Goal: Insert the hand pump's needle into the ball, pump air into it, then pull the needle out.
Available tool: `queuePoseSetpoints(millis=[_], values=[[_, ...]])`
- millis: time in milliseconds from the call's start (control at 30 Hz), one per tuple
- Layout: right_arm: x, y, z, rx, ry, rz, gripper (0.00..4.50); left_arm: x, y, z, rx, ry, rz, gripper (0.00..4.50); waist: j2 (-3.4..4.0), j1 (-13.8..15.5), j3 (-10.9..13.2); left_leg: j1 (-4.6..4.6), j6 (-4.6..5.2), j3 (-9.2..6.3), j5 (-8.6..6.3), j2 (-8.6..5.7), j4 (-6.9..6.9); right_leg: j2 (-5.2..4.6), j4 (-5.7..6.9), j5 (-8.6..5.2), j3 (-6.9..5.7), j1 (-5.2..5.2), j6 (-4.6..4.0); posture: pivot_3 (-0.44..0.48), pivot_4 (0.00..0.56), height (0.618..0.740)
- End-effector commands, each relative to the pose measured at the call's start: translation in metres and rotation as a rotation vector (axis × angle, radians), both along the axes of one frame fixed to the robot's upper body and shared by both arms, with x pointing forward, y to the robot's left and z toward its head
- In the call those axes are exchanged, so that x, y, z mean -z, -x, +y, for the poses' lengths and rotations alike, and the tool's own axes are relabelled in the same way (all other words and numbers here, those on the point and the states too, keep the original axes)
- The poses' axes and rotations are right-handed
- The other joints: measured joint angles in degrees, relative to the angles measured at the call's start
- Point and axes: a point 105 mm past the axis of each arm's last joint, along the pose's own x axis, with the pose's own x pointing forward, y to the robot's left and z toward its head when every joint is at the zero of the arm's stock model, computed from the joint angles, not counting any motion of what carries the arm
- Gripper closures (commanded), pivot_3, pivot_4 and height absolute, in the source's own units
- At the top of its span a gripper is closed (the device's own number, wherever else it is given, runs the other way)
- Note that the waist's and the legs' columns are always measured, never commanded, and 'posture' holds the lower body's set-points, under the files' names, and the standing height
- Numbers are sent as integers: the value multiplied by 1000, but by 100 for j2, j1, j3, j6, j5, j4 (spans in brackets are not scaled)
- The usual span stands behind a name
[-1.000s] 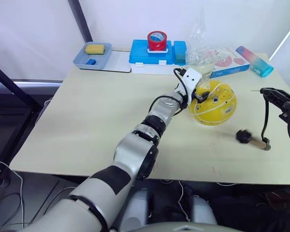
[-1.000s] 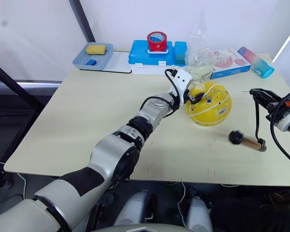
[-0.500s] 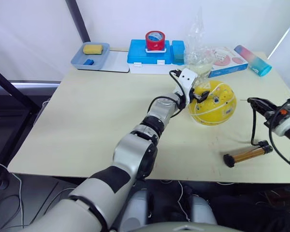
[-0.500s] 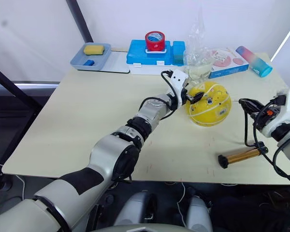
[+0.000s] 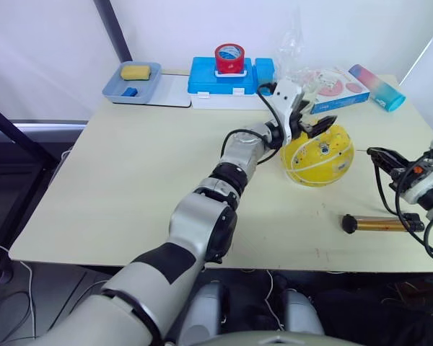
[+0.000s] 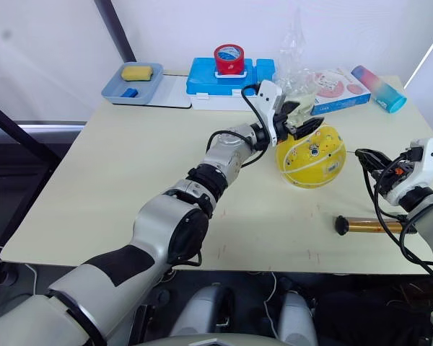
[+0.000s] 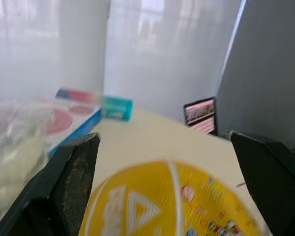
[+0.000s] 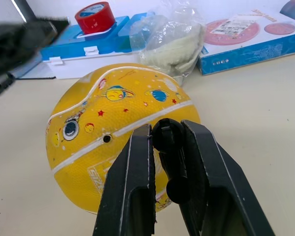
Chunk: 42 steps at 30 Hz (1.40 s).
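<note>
Yellow, with white seams and small prints, the ball (image 5: 317, 154) sits on the tabletop (image 5: 130, 180) toward the right part of the far half, where it sat a second ago. The left gripper (image 5: 312, 124) has lifted off its near-left side and now hovers just above its top, fingers (image 7: 73, 177) spread wide with nothing between them. The right gripper (image 8: 164, 147) is near the right edge, its fingers closed on the black fitting (image 8: 171, 147) at the end of the hose (image 6: 379, 198); the needle (image 6: 351, 151) points toward the ball, closer than a second ago but not touching it. The hand pump (image 5: 381, 223) has swung round: its gold barrel now lies flat, roughly parallel to the near edge, close to the near right corner.
</note>
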Motion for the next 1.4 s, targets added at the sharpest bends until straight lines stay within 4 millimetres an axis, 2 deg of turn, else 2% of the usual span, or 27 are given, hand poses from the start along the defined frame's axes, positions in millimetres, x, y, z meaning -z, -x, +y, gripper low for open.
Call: queuePoseSetpoints(millis=[33, 267, 333, 467, 567, 700, 800, 867, 1000, 1133, 1267, 1400], values=[[-13, 3, -5, 8, 23, -68, 4198, -29, 11, 8, 95, 55, -122, 0, 3, -3, 1, 0, 0, 0, 0, 0, 0, 0, 0, 0, 0, 0, 0, 0, 150, 739], [-1, 3, -3, -45, 74, -73, 4198, -18, 27, 59, 201, -23, -181, 0, 21, -125, 4, 4, -3, 2, 3, 2, -2, 3, 8, 1, 4, -1, 0, 0, 150, 739], [1, 2, -3, -55, 103, -80, 4198, -8, 35, 80, 210, -69, -190, 0, 22, -139, 5, 3, -4, 2, 4, 1, -1, 3, 10, 1, 5, -1, 1, 0, 150, 739], [5, 4, -1, -97, 168, -86, 4198, 4, 53, 109, 230, -123, -177, 0, 31, -149, 9, 6, -27, 4, 17, 1, -2, 4, 11, 2, 11, -1, 4, 0, 150, 739], [8, 5, 1, -132, 216, -98, 4198, 13, 68, 131, 240, -158, -162, 0, 33, -139, 10, 6, -34, 0, 21, 1, -2, 6, 13, 1, 10, 0, 2, 0, 150, 739], [20, 10, 6, -224, 343, -91, 4198, 32, 101, 164, 270, -221, -121, 0, 43, -159, 14, 13, -38, 1, 23, 4, -2, 8, 16, -1, 13, 1, 1, 0, 150, 739], [26, 13, 9, -285, 404, -84, 4198, 43, 119, 178, 288, -253, -84, 0, 52, -147, 19, 15, -46, 2, 28, 8, -2, 11, 18, -2, 14, 1, 0, 0, 150, 739], [28, 13, 13, -320, 429, -86, 4198, 62, 133, 192, 295, -342, -75, 0, 52, -157, 19, 15, -51, 0, 31, 8, -2, 11, 20, -2, 14, 1, -1, 0, 150, 739], [33, 14, 24, -410, 473, -88, 4198, 81, 154, 206, 303, -384, -47, 0, 60, -153, 20, 20, -55, 5, 31, 12, -5, 13, 22, -4, 15, -3, -5, 0, 150, 739], [38, 15, 29, -446, 490, -83, 4198, 81, 164, 213, 278, -335, -21, 0, 61, -131, 21, 17, -55, 6, 31, 15, -5, 12, 24, -4, 15, -12, -6, 0, 150, 739], [48, 17, 42, -503, 589, -80, 4198, 83, 169, 233, 210, -322, -1, 0, 63, -164, 20, 19, -57, 8, 31, 17, -5, 13, 25, -7, 15, -12, -9, 0, 150, 739], [56, 15, 41, -500, 592, -59, 4198, 87, 172, 241, 183, -341, 4, 0, 61, -150, 21, 18, -66, 25, 35, 16, -7, 12, 77, -28, 28, -39, -27, 0, 150, 739]])
